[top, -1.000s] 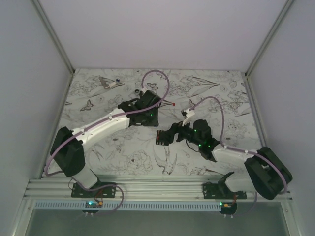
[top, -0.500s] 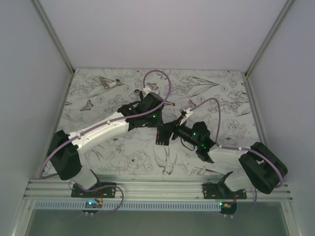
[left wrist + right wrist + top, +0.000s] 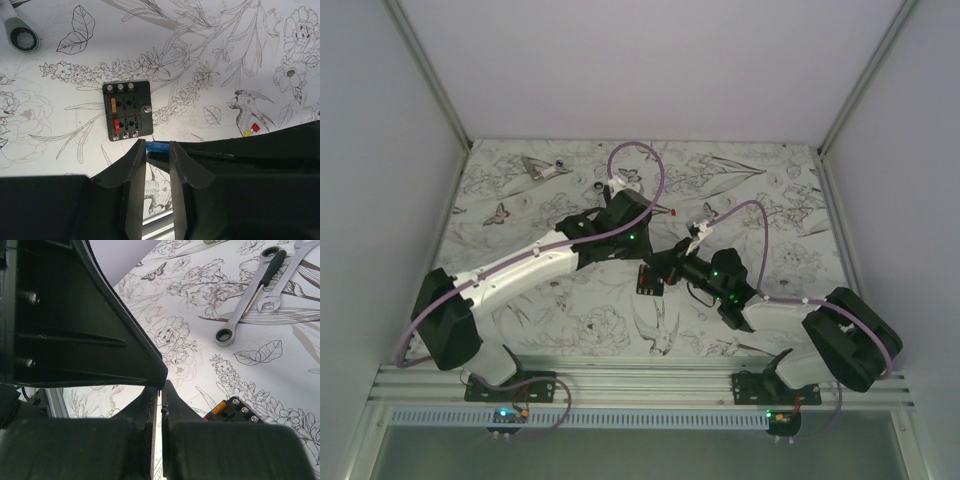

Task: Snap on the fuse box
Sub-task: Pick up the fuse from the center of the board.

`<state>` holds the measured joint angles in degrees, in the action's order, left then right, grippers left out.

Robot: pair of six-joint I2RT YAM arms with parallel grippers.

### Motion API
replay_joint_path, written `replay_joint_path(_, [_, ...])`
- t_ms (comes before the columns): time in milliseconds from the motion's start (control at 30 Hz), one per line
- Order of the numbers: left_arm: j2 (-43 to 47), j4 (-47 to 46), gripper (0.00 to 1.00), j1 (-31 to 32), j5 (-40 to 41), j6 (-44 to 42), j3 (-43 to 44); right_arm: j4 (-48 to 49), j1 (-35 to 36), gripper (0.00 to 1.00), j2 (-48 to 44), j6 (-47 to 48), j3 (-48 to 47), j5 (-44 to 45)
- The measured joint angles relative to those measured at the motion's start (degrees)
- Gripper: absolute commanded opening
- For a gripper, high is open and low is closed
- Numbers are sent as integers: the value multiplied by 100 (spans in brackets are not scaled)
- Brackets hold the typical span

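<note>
The fuse box (image 3: 127, 111) is a small black box lying flat on the patterned cloth, with an orange and a red fuse in its slots; it also shows in the top view (image 3: 650, 280) and at the right wrist view's lower right (image 3: 234, 411). My left gripper (image 3: 156, 147) hovers just near of the fuse box, shut on a small blue fuse (image 3: 158, 146) at its fingertips. My right gripper (image 3: 159, 390) comes in from the side and meets the left one tip to tip. Its jaws are closed to a thin slit, with a sliver of the blue fuse between the tips.
Several wrenches (image 3: 246, 304) lie on the cloth beyond the fuse box, one ring end near the left wrist view's corner (image 3: 21, 36). Loose yellow and red fuses (image 3: 251, 130) sit by a drawn bird. More small parts (image 3: 542, 168) lie at the far left.
The right gripper has swung left to the left gripper's tips and closed from wide open to nearly shut. The left arm rose a little, beside the fuse box, still holding the blue fuse.
</note>
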<state>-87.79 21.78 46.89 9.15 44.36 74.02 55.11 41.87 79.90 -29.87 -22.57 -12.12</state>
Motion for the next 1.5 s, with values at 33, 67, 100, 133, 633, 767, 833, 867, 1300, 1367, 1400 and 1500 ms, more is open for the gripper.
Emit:
replay_joint_path(33, [11,-4,20,0,0,0,-7,-2,0,0,0,0,0,0])
replay_joint_path(67, [20,-4,23,0,0,0,-7,-4,0,0,0,0,0,0])
replay_joint_path(100, [26,-11,27,0,0,0,-13,-7,0,0,0,9,0,-2])
replay_joint_path(133, [42,-22,31,0,0,-4,-28,-7,0,0,0,28,0,-13])
replay_joint_path(633, [1565,-155,44,-33,-1416,-2557,-363,-1606,-804,0,-905,1246,-448,-2240])
replay_joint_path(767, [1930,-168,43,-125,-2218,-3272,-516,-2286,-870,0,-1215,1659,-826,-3062])
replay_joint_path(833, [2009,-170,43,-155,-2527,-3526,-584,-2538,-870,0,-1322,1801,-951,-3432])
replay_joint_path(867, [2037,-168,43,-166,-2673,-3648,-625,-2658,-870,0,-1364,1878,-1001,-3613])
replay_joint_path(1300, [1759,-160,35,-201,-3945,-4253,-686,-3340,-870,0,-1510,2179,-1143,-4745])
replay_joint_path(1367, [1707,-160,35,-201,-4017,-4293,-686,-3353,-870,0,-1510,2179,-1143,-4809])
replay_joint_path(1400, [1692,-160,34,-201,-4046,-4301,-686,-3355,-870,0,-1510,2179,-1143,-4833])
replay_joint_path(1500, [1637,-160,31,-201,-4107,-4350,-686,-3355,-870,0,-1510,2177,-1143,-4894])
